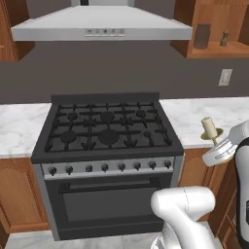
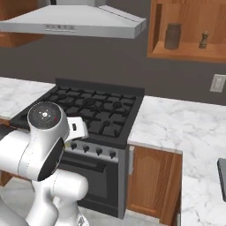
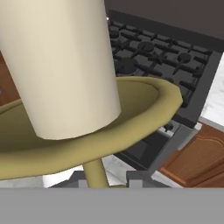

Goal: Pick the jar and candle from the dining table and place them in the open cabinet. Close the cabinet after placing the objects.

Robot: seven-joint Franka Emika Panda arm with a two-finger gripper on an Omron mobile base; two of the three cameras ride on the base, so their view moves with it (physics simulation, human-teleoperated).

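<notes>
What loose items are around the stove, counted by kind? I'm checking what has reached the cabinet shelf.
Jar, on the open cabinet shelf: 1
Pepper mill, on the same shelf: 1
Candle, held in the gripper by its stem: 1
Total: 3

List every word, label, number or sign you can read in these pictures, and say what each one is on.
No readable text anywhere.
Range hood: a row of small marks on its front panel, too small to read.
Stove: knobs along the front carry no legible markings.
Jar, candle and wall outlet: plain, no labels.
</notes>
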